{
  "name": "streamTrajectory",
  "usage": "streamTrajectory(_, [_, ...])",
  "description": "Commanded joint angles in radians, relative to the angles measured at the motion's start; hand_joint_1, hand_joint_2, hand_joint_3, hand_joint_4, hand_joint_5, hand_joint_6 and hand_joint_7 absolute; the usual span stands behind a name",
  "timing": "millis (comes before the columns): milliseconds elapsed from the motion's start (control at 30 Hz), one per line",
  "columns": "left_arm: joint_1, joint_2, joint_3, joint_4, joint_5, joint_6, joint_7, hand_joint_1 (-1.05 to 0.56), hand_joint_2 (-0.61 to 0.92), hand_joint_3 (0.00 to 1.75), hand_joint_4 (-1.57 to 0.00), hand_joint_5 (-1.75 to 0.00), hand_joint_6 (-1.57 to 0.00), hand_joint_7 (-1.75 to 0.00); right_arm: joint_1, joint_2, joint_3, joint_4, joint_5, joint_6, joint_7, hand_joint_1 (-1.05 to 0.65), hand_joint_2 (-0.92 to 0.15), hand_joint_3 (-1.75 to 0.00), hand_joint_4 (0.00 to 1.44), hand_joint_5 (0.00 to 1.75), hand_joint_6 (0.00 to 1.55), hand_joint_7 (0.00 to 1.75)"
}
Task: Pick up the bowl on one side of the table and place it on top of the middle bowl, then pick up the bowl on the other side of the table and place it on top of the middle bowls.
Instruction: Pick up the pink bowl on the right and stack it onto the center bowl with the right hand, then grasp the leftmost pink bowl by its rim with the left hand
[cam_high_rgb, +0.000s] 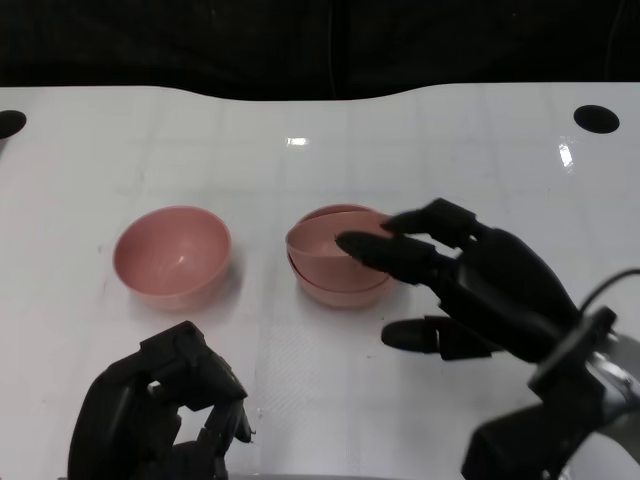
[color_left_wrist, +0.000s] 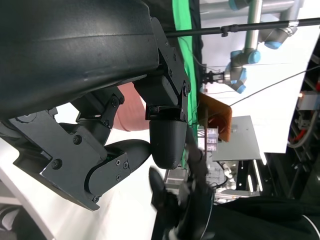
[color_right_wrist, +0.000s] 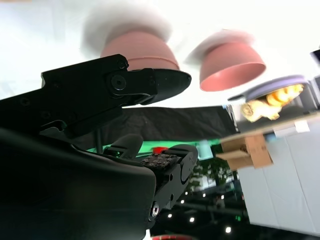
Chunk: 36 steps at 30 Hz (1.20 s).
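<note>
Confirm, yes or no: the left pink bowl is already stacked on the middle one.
No, the pink plastic bowl stands alone on the white table, apart from the stack.

The surface (cam_high_rgb: 300, 120) is white and glossy, smooth, with bright glints of light reflected on it. The left pink bowl (cam_high_rgb: 172, 255) looks like smooth plastic with a soft satin sheen inside. The stacked pink bowls (cam_high_rgb: 335, 262) have the same smooth, faintly shiny plastic look. The right hand (cam_high_rgb: 470, 285) is black, hard plastic with a matt to low sheen. The left hand (cam_high_rgb: 160, 415) is the same dull black plastic; the left wrist view shows small dark metal screws in its shell.
</note>
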Motion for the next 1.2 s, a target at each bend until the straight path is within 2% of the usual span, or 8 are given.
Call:
streamTrajectory(33, [-0.014,0.019,0.014,-0.021,0.016,-0.007,0.018,-0.17,0.61,0.94,-0.8,-1.42,-0.82,-1.04,0.061,-0.017,-0.053,-0.02,0.052,-0.068,-0.047,-0.53,-0.92,-0.22,0.25,0.84,0.53,0.12])
streamTrajectory(233, [-0.011,0.063,0.046,-0.115,0.123,0.029,0.1,-0.18,0.71,0.67,-0.68,-1.18,-0.76,-0.78,0.149,-0.003,-0.107,-0.018,0.095,-0.196,-0.107,-0.44,-0.92,-0.18,0.35,1.06,0.65,0.25])
streamTrajectory(367, [-0.01,0.093,0.073,-0.171,0.233,0.027,0.164,-0.24,0.89,0.29,-0.7,-0.93,-0.79,-0.38,0.204,0.007,-0.134,-0.028,0.158,-0.26,-0.097,-0.38,-0.92,-0.15,0.4,1.18,0.67,0.4])
streamTrajectory(433, [-0.007,0.106,0.077,-0.195,0.27,0.039,0.184,-0.29,0.91,0.24,-0.67,-0.83,-0.76,-0.25,0.223,0.01,-0.143,-0.031,0.199,-0.279,-0.075,-0.35,-0.92,-0.16,0.44,1.23,0.59,0.66])
streamTrajectory(567, [-0.028,0.19,0.112,-0.241,0.386,0.061,0.198,-0.3,0.92,0.2,-0.62,-0.68,-0.68,-0.12,0.296,0.022,-0.156,-0.065,0.322,-0.29,-0.014,-0.29,-0.92,-0.18,0.52,1.27,0.63,0.79])
streamTrajectory(700, [-0.06,0.279,0.136,-0.304,0.532,0.116,0.208,-0.36,0.92,0.15,-0.6,-0.41,-0.61,-0.01,0.353,0.047,-0.174,-0.079,0.385,-0.303,0.023,-0.2,-0.67,-0.74,0.62,1.34,0.68,0.93])
streamTrajectory(967, [-0.14,0.371,0.113,-0.347,0.826,0.185,0.27,-0.5,0.92,0.14,-0.49,-0.31,-0.51,0.0,0.426,0.081,-0.179,-0.095,0.585,-0.271,0.176,-0.11,-0.63,-0.86,0.66,1.5,0.72,1.09])
streamTrajectory(1200, [-0.252,0.401,0.041,-0.349,1.044,0.307,0.263,-0.51,0.91,0.03,-0.51,-0.27,-0.47,0.0,0.543,0.084,-0.192,-0.235,0.715,-0.1,0.309,-0.13,-0.5,-1.22,0.78,1.65,0.8,1.23])
